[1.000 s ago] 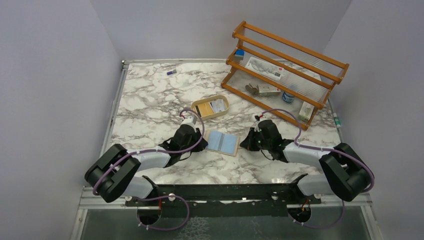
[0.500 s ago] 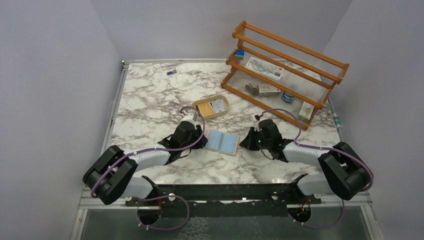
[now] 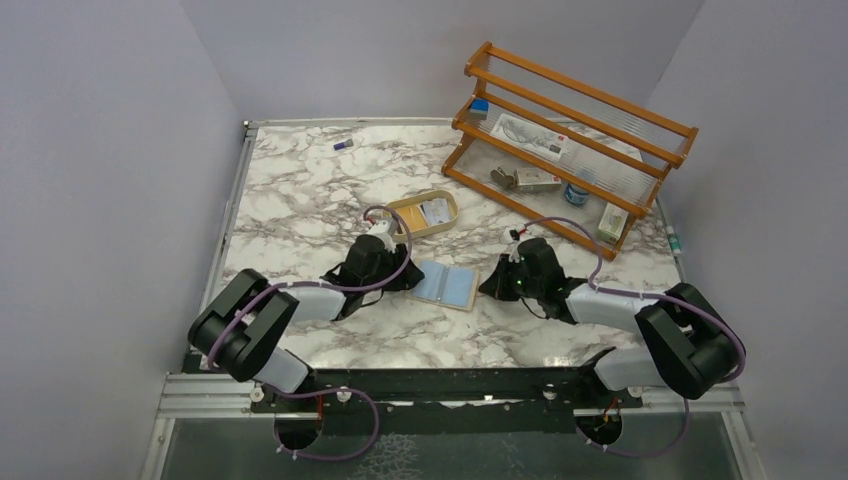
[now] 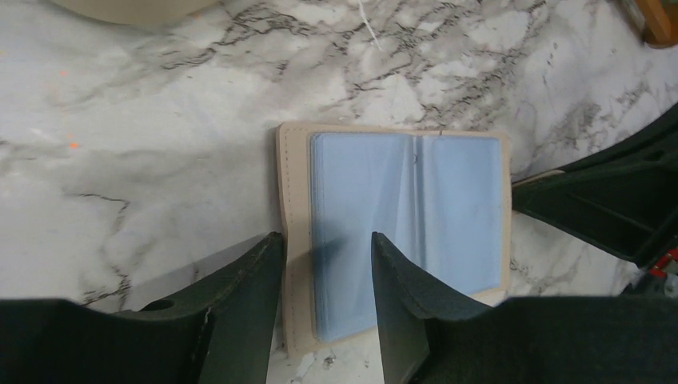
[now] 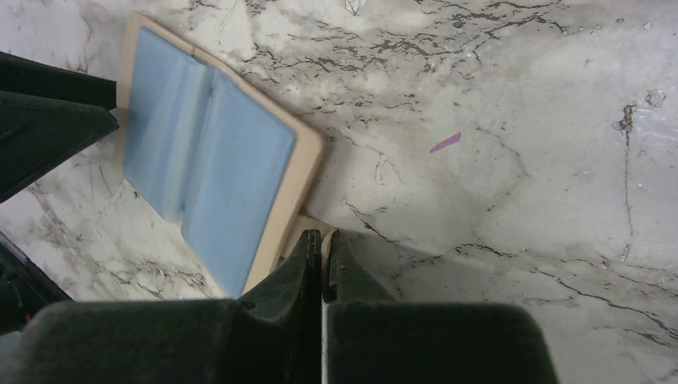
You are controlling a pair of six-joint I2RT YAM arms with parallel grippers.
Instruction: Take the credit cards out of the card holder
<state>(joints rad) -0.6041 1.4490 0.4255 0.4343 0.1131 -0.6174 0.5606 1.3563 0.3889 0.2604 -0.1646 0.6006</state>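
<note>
While working on the card holder [image 3: 445, 286], spread open and flat near the centre of the desk [image 3: 300, 200], appears to be at the extraction step: pockets exposed, the holder's pale blue plastic sleeves filling both halves. No telling a whitish card from these views.

Right tool [image 5: 321, 236] at the holder's 3 o'clock side, closed tight, seemingly pinching the tan snap tab [image 5: 306, 222] to anchor the leather. Left tool [image 4: 326, 240] at the 9 o'clock side, jaws parted, straddling the near end of the left half, one finger [image 4: 244, 304] over the bare tan border, the other over blue plastic; whether touching or hovering, cannot tell. Oval tray [image 3: 423, 214] near, at 12 o'clock from the holder; wooden rack [image 3: 570, 140] well apart, toward 2 o'clock.

Next, by judgement: lower the left tool, catch the edge of any card inside the blue sleeve and not the sleeve itself, close, then draw it out along the pocket, with the tab held down throughout. Calls for a shallow, exact pinch: thin plastic, lying flush, little lip to grab. Pocket's open side not clear from these views, so no firm pull direction. Risk: dragging the whole holder along on a slipped anchor.
</note>
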